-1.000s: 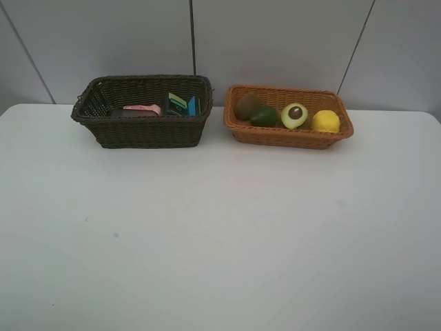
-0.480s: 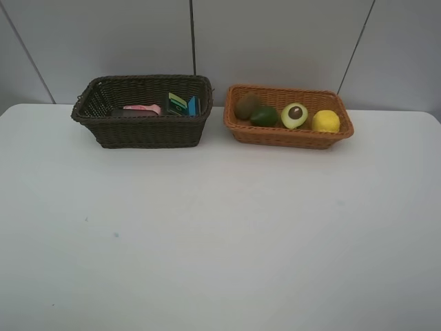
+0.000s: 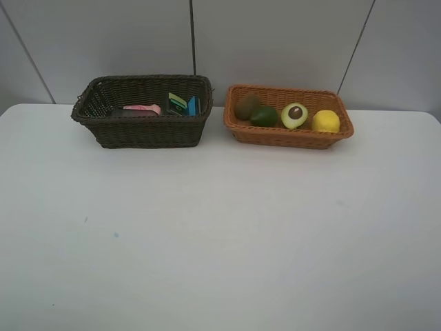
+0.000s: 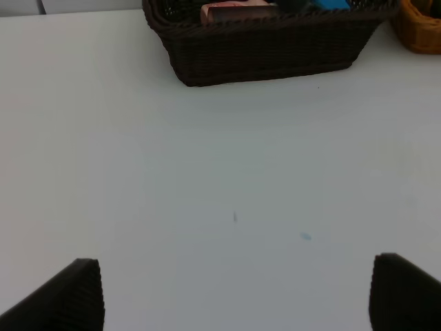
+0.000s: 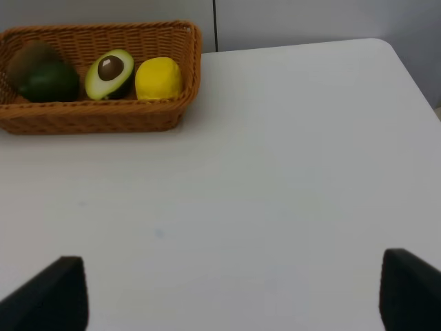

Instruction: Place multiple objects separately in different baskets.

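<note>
Both jaws stand spread wide and carry nothing: left gripper [image 4: 234, 293] and right gripper [image 5: 231, 293] each show only two dark fingertips at the frame edge, over the bare white table [image 3: 220, 234].

The deep dark-brown wicker basket [image 3: 141, 131] holds the pink bottle [image 3: 142, 109] plus a green-and-blue item I cannot identify; cup, case and pump bottle are not distinguishable. The shallow orange-tan wicker basket [image 3: 286, 136] holds the brown kiwi [image 3: 246, 105], green round fruit [image 3: 264, 116], halved avocado with pit [image 3: 294, 115] and yellow lemon [image 3: 326, 121].

I judge sorting complete.

Risks I see:
- Any further reach over the shallow basket could clip its low wall and roll out the lemon, which lies near one end wall.
- The baskets sit near each other; a careless sweep could shove one into the other.
</note>
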Robot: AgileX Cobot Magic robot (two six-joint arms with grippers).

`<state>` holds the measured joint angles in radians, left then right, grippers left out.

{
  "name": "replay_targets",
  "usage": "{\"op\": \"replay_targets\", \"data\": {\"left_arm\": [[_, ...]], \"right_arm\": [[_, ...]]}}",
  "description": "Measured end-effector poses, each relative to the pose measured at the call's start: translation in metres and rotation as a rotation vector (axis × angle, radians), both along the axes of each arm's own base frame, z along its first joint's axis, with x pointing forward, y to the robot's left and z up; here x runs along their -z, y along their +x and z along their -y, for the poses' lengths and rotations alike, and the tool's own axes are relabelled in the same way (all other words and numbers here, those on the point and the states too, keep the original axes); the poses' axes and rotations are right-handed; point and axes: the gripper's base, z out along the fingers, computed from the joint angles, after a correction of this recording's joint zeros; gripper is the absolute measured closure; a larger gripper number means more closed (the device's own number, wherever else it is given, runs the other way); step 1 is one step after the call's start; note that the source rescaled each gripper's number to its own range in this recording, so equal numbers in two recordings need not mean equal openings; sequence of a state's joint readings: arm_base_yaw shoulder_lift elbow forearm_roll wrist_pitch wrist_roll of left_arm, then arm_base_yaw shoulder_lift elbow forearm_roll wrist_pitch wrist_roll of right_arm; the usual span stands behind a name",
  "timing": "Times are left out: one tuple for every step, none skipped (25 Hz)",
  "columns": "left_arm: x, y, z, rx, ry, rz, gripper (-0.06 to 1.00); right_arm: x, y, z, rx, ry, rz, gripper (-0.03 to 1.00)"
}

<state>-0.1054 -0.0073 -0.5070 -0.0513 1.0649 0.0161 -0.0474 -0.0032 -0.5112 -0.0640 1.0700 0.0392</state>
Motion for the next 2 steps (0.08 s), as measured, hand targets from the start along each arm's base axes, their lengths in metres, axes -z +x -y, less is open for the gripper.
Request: {"op": "replay_targets", "data": {"left_arm": [[0.0,0.0,0.0,0.0,0.0,0.0,-0.05],[0.0,0.0,0.0,0.0,0.0,0.0,-0.05]], "right_arm": [[0.0,0.0,0.0,0.0,0.0,0.0,-0.03],[0.0,0.0,0.0,0.0,0.0,0.0,-0.03]]}}
